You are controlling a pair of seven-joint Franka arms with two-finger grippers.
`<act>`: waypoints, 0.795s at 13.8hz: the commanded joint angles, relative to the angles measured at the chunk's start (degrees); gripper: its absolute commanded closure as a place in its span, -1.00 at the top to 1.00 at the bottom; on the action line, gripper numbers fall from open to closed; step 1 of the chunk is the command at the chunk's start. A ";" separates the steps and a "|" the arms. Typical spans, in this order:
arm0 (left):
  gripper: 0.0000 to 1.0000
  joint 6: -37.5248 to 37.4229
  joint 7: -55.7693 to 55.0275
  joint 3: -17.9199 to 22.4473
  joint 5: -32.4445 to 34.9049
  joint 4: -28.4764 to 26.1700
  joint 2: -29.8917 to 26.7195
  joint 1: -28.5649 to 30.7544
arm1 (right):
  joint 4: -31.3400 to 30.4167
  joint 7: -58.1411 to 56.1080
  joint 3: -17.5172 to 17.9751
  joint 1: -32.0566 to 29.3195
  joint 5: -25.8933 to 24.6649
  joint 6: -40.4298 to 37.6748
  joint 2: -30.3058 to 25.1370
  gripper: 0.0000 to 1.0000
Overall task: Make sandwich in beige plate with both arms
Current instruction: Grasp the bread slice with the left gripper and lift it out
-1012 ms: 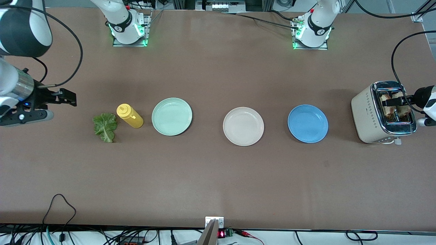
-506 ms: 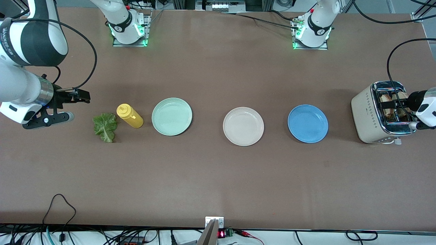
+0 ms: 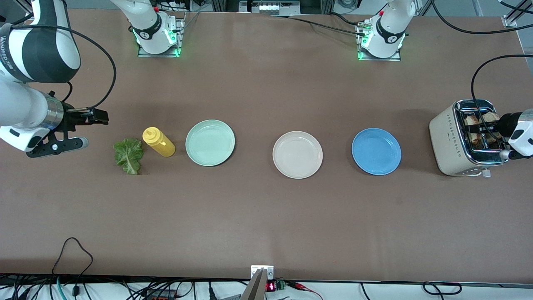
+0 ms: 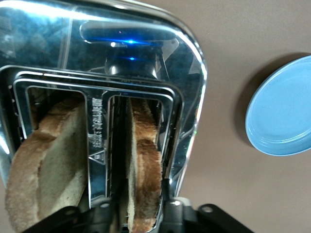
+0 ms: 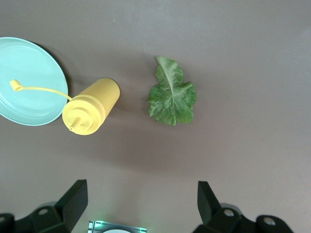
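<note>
So the thing that matters here is the toaster (image 3: 468, 137) at the left arm's end of the bench, because the left gripper (image 4: 133, 216) is sitting right on top of it with one toast slice (image 4: 143, 165) standing on edge in its slot, and the gripper's fingers (image 4: 102, 213) straddle that slice across its thin dimension, one on each flat face. They look pinched in against the slice, though I can't swear from the wrist view how firm the hold is. The slice's long axis runs along the slot, so I'd say the only sensible way out is straight up. A second slice (image 4: 46, 160) stands in the neighbouring slot, untouched. The beige plate (image 3: 297, 154) is bare and sits well away from the toaster toward the right arm's end, with the blue plate (image 3: 376, 151) between the two, so the left arm is clearly the nearer one for the bread. The right gripper (image 5: 141, 204) hangs with jaws spread wide over the bench near the lettuce (image 5: 171, 97), which lies flat beside the yellow bottle (image 5: 90, 112); the green plate (image 3: 210, 142) is next along toward the toaster.
</note>
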 commanded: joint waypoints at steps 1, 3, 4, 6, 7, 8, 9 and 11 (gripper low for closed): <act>-0.99 -1.27 1.26 -0.44 0.13 1.09 0.20 0.49 | -0.35 0.50 0.08 -0.24 0.16 -0.50 -0.41 1.00; -0.99 -3.46 1.26 -0.78 0.21 2.31 -0.59 0.40 | -0.35 0.50 0.08 -0.24 0.16 -0.50 -0.41 1.00; -0.99 -6.00 1.34 -0.87 0.21 4.32 -1.55 0.23 | -0.35 0.59 0.08 -0.15 0.16 -0.50 -0.41 1.00; -0.99 -13.63 1.61 -2.36 0.04 9.58 -2.87 -0.04 | -0.35 0.68 0.08 -0.15 0.16 -0.50 -0.50 1.00; -0.99 -17.15 1.87 -4.11 0.04 12.14 -3.49 -0.04 | -0.26 0.68 0.08 -0.15 0.16 -0.50 -0.50 1.00; -0.99 -21.10 1.96 -5.34 0.04 15.03 -4.28 -0.04 | -0.35 0.68 0.17 -0.15 0.16 -0.50 -0.50 1.00; -0.99 -24.97 3.09 -7.01 -0.05 17.41 -5.24 -0.04 | -0.26 0.68 0.08 -0.15 0.16 -0.50 -0.50 1.00; -0.99 -28.60 7.66 -11.92 -0.22 19.54 -6.65 -0.04 | -0.35 0.68 0.17 -0.06 0.07 -0.50 -0.59 1.00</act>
